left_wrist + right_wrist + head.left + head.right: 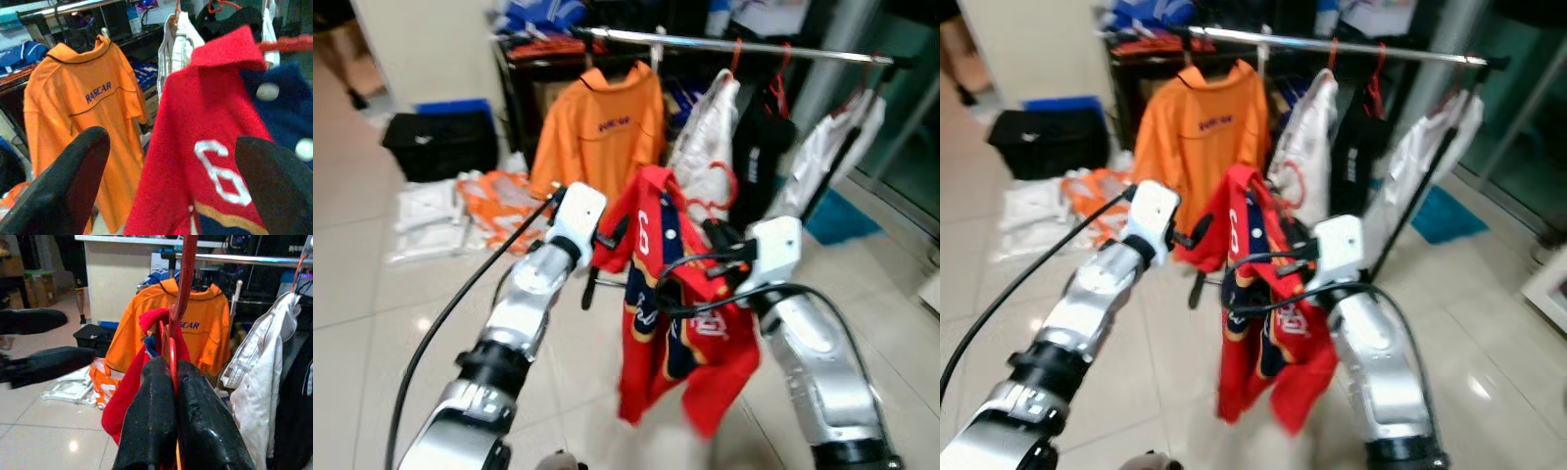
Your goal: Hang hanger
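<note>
Nearest to the robot, both silver arms reach forward over the pale tiled floor [372, 294]. The right gripper [168, 382] has its two black fingers pressed together, clamped on the red hanger [182, 289] just below the hook — the hook rises above the fingertips in the right wrist view. From this hanger hangs a red jersey [680, 323] with navy panels, white buttons and a white "6"; it is carried in the air between the two arms, short of the rail. The left gripper [171, 171] sits just beside the jersey's shoulder with its fingers [73, 181] spread well apart, holding nothing.

Beyond the jersey stands a garment rack with a horizontal metal rail [754, 45]. On the rail, from the robot's left: an orange polo shirt [602, 127] with dark piping and lettering on the back, a white garment [705, 142], a black garment [759, 157], and a further white garment [822, 157] near the far end — several on red hangers.

On the floor to the left of the rack lie a white plastic frame and an orange-and-white bag [460, 206], with a black bag [440, 142] behind them. A person's leg [80, 308] is visible farther back, beside a cream wall.
</note>
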